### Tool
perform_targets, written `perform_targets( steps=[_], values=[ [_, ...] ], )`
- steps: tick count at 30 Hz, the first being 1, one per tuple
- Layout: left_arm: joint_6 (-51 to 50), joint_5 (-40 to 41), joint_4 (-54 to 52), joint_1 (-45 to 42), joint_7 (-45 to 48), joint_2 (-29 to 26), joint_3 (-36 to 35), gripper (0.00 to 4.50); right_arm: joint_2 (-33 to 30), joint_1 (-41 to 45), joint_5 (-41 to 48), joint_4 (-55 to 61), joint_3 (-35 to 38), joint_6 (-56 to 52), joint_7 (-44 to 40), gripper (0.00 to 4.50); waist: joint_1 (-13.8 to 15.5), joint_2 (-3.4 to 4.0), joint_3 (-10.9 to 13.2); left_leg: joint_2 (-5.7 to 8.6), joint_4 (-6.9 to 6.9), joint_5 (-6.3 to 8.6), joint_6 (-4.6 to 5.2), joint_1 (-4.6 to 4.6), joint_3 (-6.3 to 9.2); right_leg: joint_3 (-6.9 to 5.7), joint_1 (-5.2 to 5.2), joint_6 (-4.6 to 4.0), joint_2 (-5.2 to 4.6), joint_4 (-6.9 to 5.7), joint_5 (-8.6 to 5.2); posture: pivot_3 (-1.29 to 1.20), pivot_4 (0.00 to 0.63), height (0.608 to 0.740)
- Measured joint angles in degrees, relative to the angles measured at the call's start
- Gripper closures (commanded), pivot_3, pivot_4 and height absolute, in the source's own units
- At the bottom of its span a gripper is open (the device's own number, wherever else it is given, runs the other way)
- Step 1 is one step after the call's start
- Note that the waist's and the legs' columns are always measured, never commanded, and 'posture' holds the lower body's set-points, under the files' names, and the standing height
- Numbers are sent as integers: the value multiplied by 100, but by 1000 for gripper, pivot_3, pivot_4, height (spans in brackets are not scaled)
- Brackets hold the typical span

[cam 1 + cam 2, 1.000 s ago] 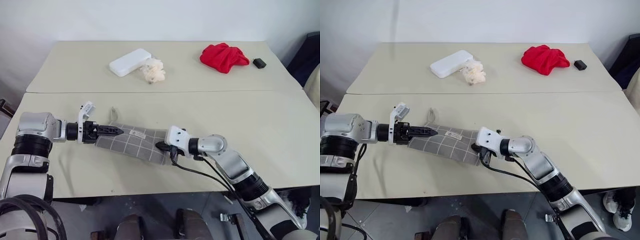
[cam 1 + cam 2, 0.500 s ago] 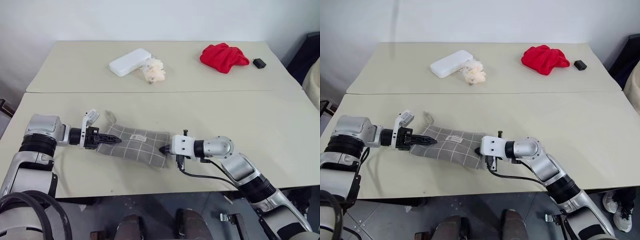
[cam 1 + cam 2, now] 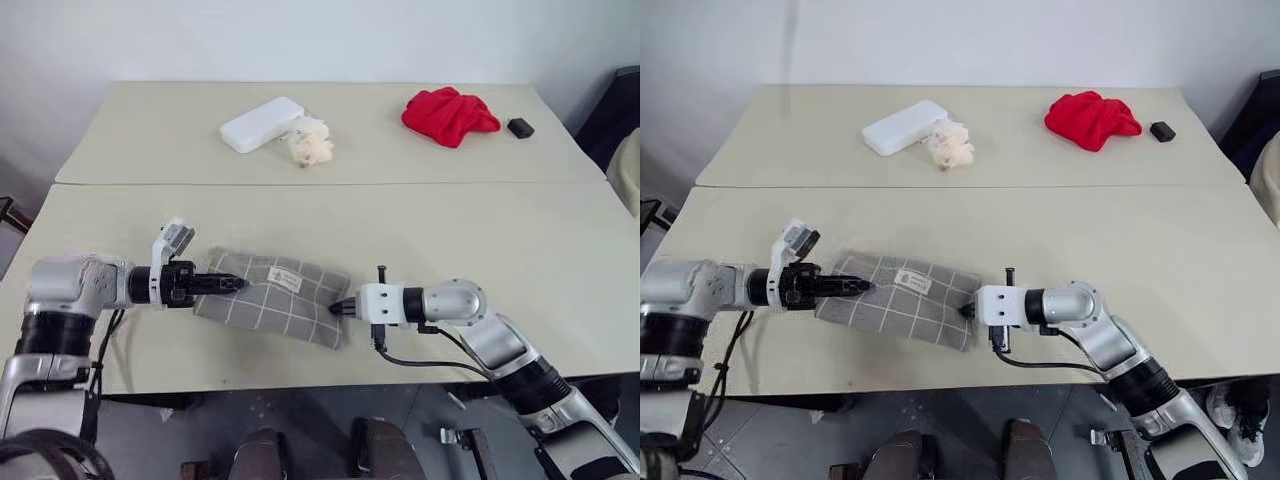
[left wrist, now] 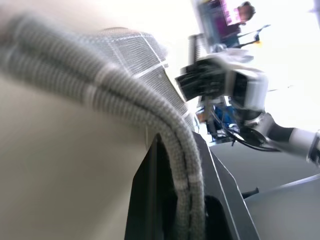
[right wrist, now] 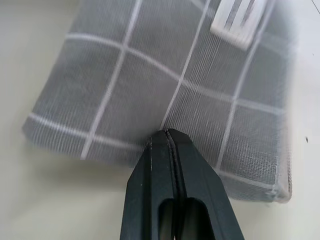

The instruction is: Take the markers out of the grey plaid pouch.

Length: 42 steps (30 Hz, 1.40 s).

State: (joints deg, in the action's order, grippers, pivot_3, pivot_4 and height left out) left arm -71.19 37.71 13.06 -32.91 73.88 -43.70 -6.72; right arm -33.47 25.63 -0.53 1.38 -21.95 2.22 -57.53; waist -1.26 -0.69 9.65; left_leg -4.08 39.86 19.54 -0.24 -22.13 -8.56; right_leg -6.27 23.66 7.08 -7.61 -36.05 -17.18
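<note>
The grey plaid pouch [image 3: 275,296] lies flat near the front of the near table, its white label [image 3: 912,281] facing up. My left gripper [image 3: 236,283] reaches in level from the left and is shut on the pouch's left edge; the left wrist view shows the fabric rim [image 4: 177,165] pinched between the black fingers [image 4: 150,200]. My right gripper [image 3: 341,308] comes in from the right. It is shut, and its tips [image 5: 165,132] only touch the fabric at the pouch's right end. The markers are hidden.
On the far table are a white rectangular box [image 3: 260,124], a crumpled cream wad [image 3: 310,143], a red cloth [image 3: 450,113] and a small black object [image 3: 519,126]. A seam [image 3: 400,184] runs between the two tables. The table's front edge is close below the pouch.
My left gripper has stayed shut on the pouch's left edge and drawn back toward the front. My right gripper has slid to the right, and the pouch's right end went with it.
</note>
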Motion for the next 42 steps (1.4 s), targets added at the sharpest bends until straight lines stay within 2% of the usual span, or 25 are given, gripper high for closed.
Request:
perform_targets(
  steps=[2, 4, 8, 11, 13, 17, 21, 26, 33, 36, 42],
  values=[
    [249, 193, -379, 315, -289, 351, -454, 4485, -57, -101, 82, 41, 105, 6, -68, 4500, -1, 0, 0, 0, 7, 0, 1, 0, 1, 1, -2, 0, 0, -3, 0, 0, 150, 740],
    [542, 245, -607, 603, -455, 468, -634, 4485, -106, -190, 155, 73, 186, 18, -127, 4500, -18, 0, 0, -2, 8, 0, 0, 0, 0, 1, -1, 0, 1, -5, 0, 0, 150, 740],
    [842, 239, -1009, 1207, -640, 359, -620, 4485, -245, -343, 253, 81, 254, 30, -332, 4500, -29, 0, 0, -2, 5, 0, 0, 1, -1, 1, 0, 0, 2, -4, 0, 0, 150, 740],
    [604, 247, -1088, 1430, -719, 173, -455, 3837, -256, -347, 265, 86, 267, 38, -433, 4500, -27, 0, 0, -3, 5, 1, 1, 2, -1, 2, 0, 0, 3, -3, 0, 0, 150, 740],
    [343, 266, -1089, 1563, -845, 103, -342, 3222, -256, -335, 262, 85, 276, 38, -491, 4500, -14, 1, 1, -3, 6, 1, 1, 0, 0, 1, 0, 0, 2, -3, 0, 0, 150, 740],
    [93, 199, -607, 1210, -1047, -162, -135, 2026, -227, -271, 182, 77, 239, 49, -510, 4500, -21, 1, 1, -3, 7, 1, 1, 0, -1, 1, 1, 0, 4, -6, 0, 0, 150, 740],
    [-134, 50, -103, 704, -915, -631, 344, 2026, -204, -239, 87, 61, 225, 122, -461, 4500, -26, 3, 2, -4, 3, 1, 1, 0, -6, 2, 5, 0, 6, -5, 0, 0, 150, 740],
    [-319, -7, 475, 170, -761, -697, 734, 2026, -191, -232, 41, 50, 220, 164, -432, 4500, -20, 3, 2, -3, 5, 1, 1, -2, -7, 2, 4, 0, 6, -6, 0, 0, 150, 740],
    [-782, 66, 349, 71, -468, -794, 1169, 2026, -153, -239, 4, 52, 217, 167, -401, 4500, -27, 3, 2, -4, 5, 1, 1, -1, -8, 3, 5, 0, 7, -6, 0, 0, 150, 740],
    [-840, 87, 385, 68, -533, -745, 1091, 2611, -153, -243, -6, 52, 217, 168, -378, 4500, -26, 3, 2, -4, 6, 1, 1, -1, -7, 4, 5, 0, 6, -6, 0, 0, 150, 740],
    [-786, 81, 582, 54, -764, -619, 863, 4488, -156, -251, -9, 51, 218, 183, -360, 4500, -25, 2, 2, -4, 7, 1, 1, -1, -7, 4, 5, 0, 6, -6, 0, 0, 150, 740]
  ],
)
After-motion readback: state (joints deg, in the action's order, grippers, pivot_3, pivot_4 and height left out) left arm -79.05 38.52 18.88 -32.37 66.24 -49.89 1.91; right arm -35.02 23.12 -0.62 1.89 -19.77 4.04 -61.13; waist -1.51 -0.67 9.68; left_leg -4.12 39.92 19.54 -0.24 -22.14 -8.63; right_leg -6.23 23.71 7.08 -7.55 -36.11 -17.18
